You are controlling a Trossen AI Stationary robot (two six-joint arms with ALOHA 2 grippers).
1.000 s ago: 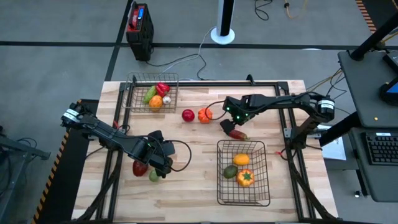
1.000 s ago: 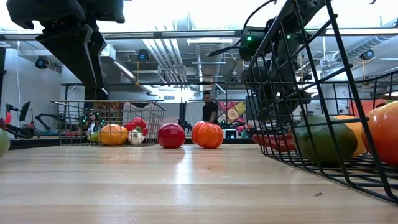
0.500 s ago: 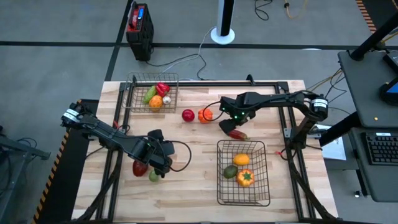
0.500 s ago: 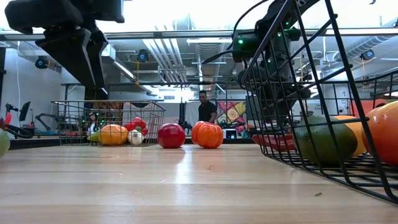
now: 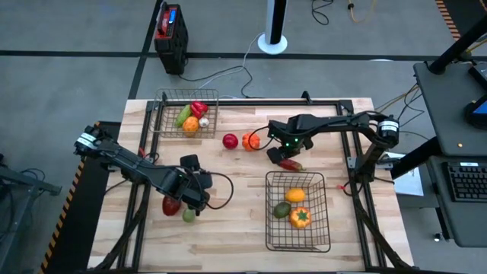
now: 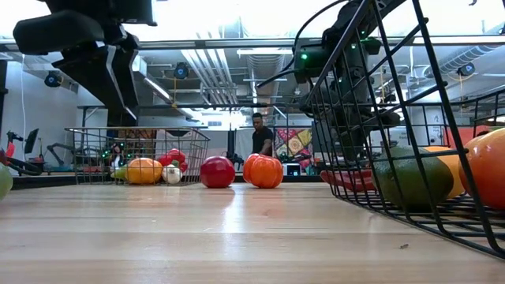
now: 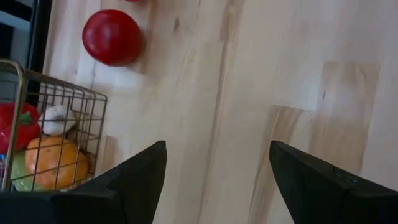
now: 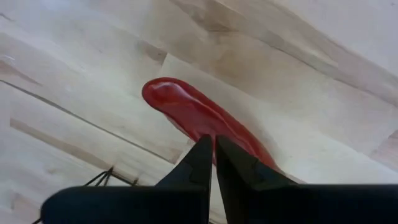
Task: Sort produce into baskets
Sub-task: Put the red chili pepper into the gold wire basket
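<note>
A long red pepper (image 5: pixel 290 163) lies on its side on the wood just beyond the larger basket (image 5: pixel 268 228). My right gripper (image 5: pixel 276 155) hangs just over the pepper (image 8: pixel 186 109), shut with nothing between its fingers (image 8: pixel 200 158); no touch shows. A red round fruit (image 5: pixel 230 141) and an orange ribbed one (image 5: pixel 250 141) rest on the table to the pepper's left. My left gripper (image 7: pixel 217 168) stands open over bare wood near the front left, beside a dark red piece (image 5: pixel 171 204) and a green one (image 5: pixel 188 216).
The smaller basket (image 5: pixel 161 114) at the far left holds red, green and orange pieces and a white garlic (image 7: pixel 57 118). The larger basket holds yellow, green and orange pieces. The table's middle is bare wood. A person (image 6: pixel 260 138) stands in the room beyond.
My right gripper has shut on nothing above the red pepper, and its arm has shifted a little toward the table's left. The pepper has stayed where it lay. My left gripper has shifted slightly toward the far edge.
</note>
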